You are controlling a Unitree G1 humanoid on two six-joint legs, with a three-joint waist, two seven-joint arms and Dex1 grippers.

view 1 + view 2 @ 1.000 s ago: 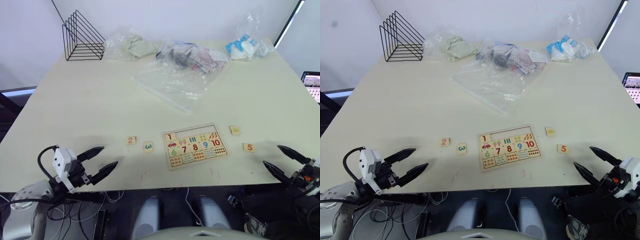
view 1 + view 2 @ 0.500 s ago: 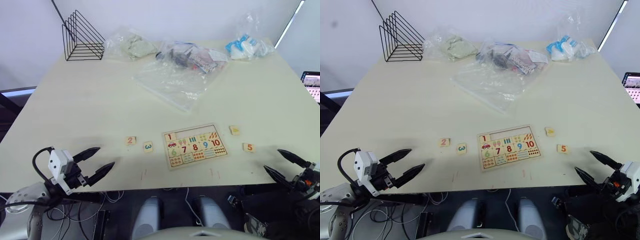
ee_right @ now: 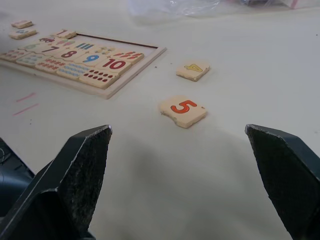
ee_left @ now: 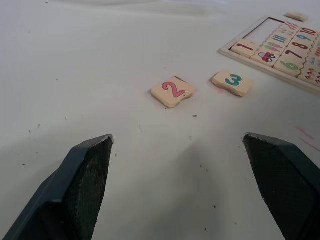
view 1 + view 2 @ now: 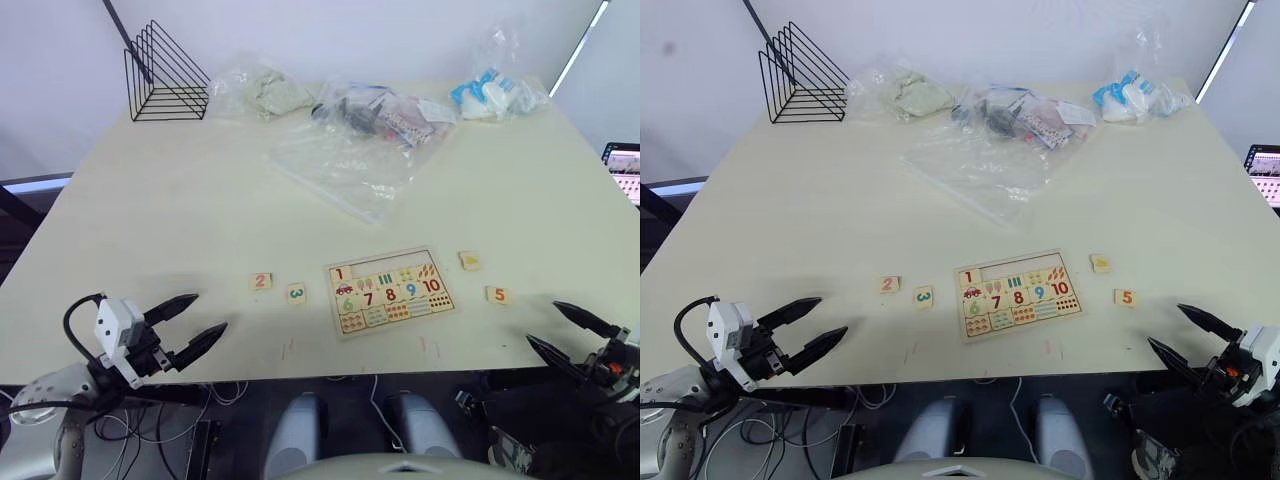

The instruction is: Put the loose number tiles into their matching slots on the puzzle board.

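at the table's near edge, left gripper (image 5: 190,323) and right gripper (image 5: 561,327) hover wide, empty.

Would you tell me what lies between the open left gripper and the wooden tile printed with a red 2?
Nothing: the left wrist view shows bare table between the left gripper and the 2 tile.

Puzzle board (image 5: 391,291): a red 1 at its top-left corner; lower row reads 6, 7, 8, 9, 10.
Tile left of the board, farther (image 4: 173,91): 2, in red-pink.
Tile left of the board, nearer (image 4: 232,82): 3, in teal.
Tile right of the board (image 3: 183,110): 5, in red-orange.
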